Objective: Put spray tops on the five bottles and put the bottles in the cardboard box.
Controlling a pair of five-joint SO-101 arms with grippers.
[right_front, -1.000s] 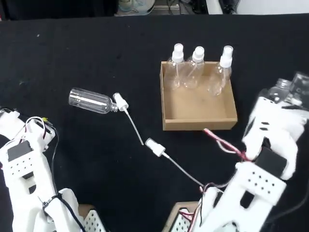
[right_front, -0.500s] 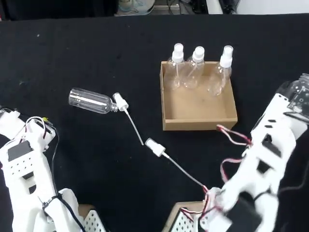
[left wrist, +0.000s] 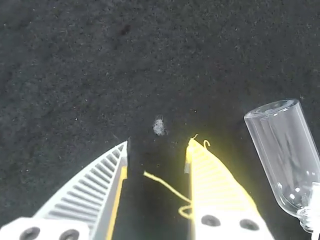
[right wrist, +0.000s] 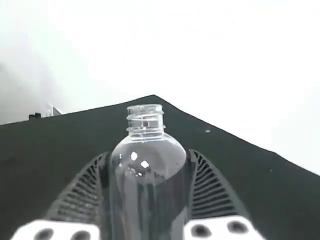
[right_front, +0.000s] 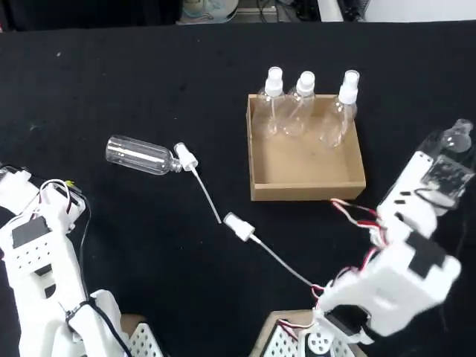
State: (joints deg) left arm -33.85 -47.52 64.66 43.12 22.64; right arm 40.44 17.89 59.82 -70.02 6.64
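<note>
Table (right_front: 111,82) black, cardboard box (right_front: 309,190) on it

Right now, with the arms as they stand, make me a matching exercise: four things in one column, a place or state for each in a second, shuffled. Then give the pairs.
Things
1. bare-necked bottle
2. bottle next to a spray top
3. three capped bottles
4. left gripper

Places or states
A. in the cardboard box, along its far wall
B. open, above the black table
C. clamped in the right gripper
D. on its side, left of the box

Pairs: 1-C, 2-D, 3-A, 4-B
</note>
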